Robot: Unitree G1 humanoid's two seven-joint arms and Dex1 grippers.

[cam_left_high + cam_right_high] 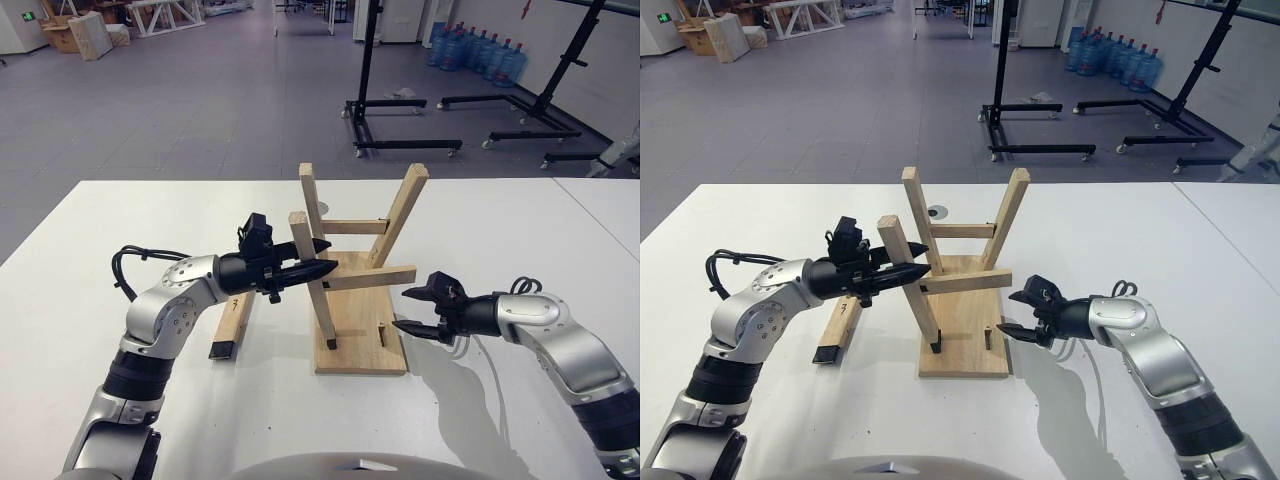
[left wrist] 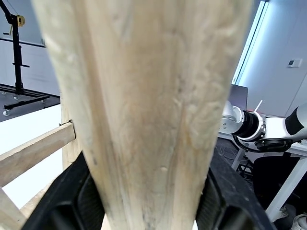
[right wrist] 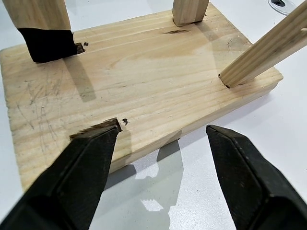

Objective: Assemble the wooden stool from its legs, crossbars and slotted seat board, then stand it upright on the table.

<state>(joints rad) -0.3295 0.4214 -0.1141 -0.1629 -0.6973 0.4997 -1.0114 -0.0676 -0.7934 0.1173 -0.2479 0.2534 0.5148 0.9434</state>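
White surface (image 1: 140,215), one slotted seat board (image 1: 362,340) lying flat mid-surface, two far legs (image 1: 402,210) standing in it, one crossbar (image 1: 355,227) joining them, another jutting from the near leg, one loose leg (image 1: 232,325) lying flat to its left, left tool (image 1: 316,268) pinching the near leg (image 1: 322,312), right tool (image 1: 402,309) spread wide just beside the board's right edge, holding nothing.

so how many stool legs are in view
4: left far leg and right far leg stand in the seat board, a third leg leans in the left end effector, a fourth leg lies on the table beside it.
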